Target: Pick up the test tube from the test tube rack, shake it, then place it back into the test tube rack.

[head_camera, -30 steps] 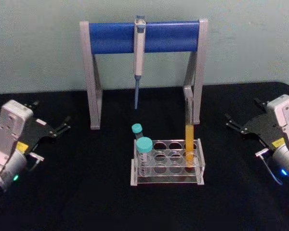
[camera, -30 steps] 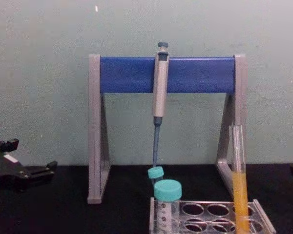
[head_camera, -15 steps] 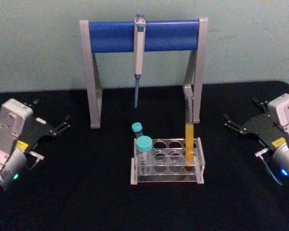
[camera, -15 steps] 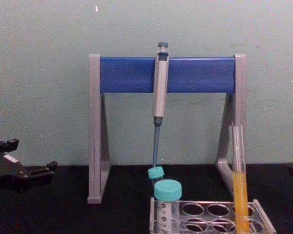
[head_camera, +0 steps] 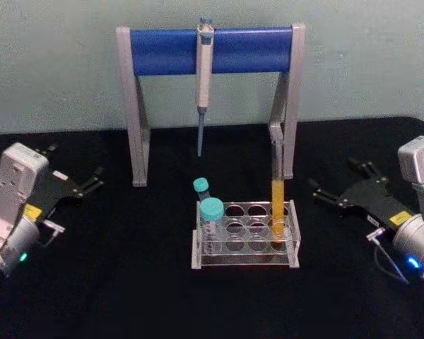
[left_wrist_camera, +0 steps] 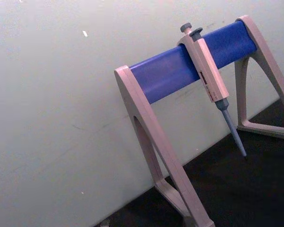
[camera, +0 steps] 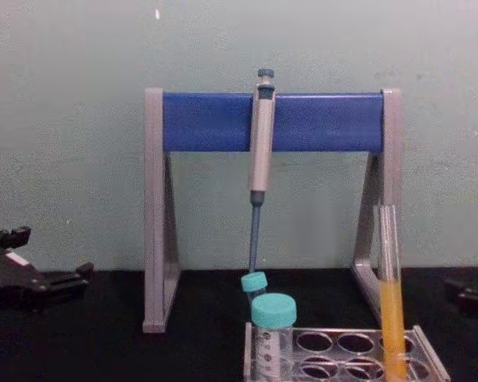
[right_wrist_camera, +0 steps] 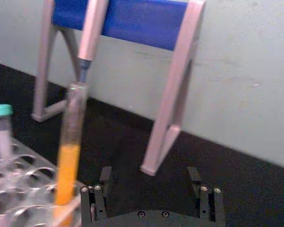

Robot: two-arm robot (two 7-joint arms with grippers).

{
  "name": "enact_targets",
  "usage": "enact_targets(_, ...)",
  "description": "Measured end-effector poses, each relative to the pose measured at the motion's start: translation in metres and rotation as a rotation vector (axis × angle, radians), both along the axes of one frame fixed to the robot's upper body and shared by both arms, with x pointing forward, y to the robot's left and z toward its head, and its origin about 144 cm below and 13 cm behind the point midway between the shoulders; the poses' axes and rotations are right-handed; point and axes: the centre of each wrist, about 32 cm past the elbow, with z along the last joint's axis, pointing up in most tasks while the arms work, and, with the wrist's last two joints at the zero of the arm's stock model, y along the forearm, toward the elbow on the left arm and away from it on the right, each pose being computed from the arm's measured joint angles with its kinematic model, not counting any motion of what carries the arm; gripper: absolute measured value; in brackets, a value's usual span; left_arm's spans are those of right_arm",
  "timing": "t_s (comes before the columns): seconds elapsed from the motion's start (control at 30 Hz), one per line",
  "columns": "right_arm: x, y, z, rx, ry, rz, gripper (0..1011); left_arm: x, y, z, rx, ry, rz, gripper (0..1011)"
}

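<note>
The test tube [head_camera: 277, 201] stands upright in the right end of the test tube rack [head_camera: 244, 261], its lower half filled with orange-yellow liquid. My right gripper [head_camera: 334, 179] is open, low over the table to the right of the rack, its fingers pointing past the tube with a gap between. In the right wrist view the test tube [right_wrist_camera: 70, 146] rises from the rack [right_wrist_camera: 23, 165] just ahead and to one side of the open gripper [right_wrist_camera: 149, 184]. My left gripper [head_camera: 74, 168] rests open at the far left. In the chest view the test tube [camera: 391, 294] stands in the rack [camera: 428, 350].
Two teal-capped tubes [head_camera: 211, 212] sit in the rack's left end. Behind the rack stands a grey-and-blue pipette stand [head_camera: 212, 51] with a pipette [head_camera: 204, 78] hanging from its bar. The stand's right leg [head_camera: 286, 134] is close behind the test tube.
My right gripper has moved left across the table toward the rack and the test tube. The left arm, tube and rack have not moved.
</note>
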Motion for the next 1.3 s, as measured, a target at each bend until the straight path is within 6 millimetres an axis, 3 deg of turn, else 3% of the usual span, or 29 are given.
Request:
enact_targets(0.53,-0.001,0.009,0.016,0.120,0.146,0.157,1000,0.000,0.000,0.000,0.000,0.000,0.000,1001)
enact_targets(1.3,0.033,0.041,0.019,0.113,0.209,0.198,1000,0.000,0.000,0.000,0.000,0.000,0.000,1001)
